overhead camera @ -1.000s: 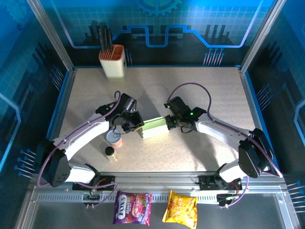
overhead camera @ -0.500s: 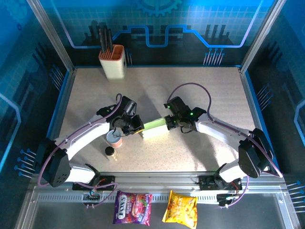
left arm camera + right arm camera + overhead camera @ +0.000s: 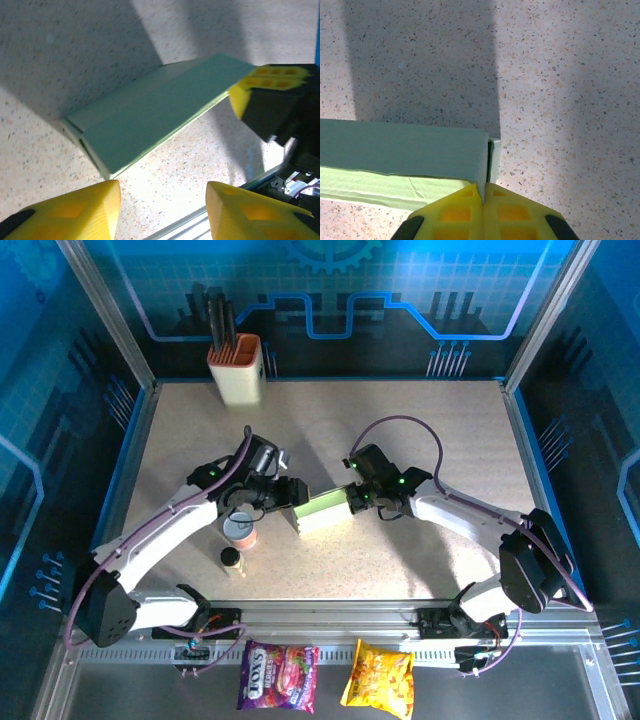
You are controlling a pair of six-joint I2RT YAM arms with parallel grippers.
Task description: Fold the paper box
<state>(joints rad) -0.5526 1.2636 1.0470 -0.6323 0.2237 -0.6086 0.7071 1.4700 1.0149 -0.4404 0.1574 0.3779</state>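
Near the middle of the speckled beige tabletop lies the pale green, thin cardboard paper box, a long, partly formed sleeve. The right gripper has its yellow pads pinched together on the thin wall at one end, while the left gripper hangs just off the other end, fingers spread, nothing between them. Judging by this, an end flap is next: the right pinch should anchor firmly while the left fingers meet the crease squarely and press gently, so the card bends rather than buckles.
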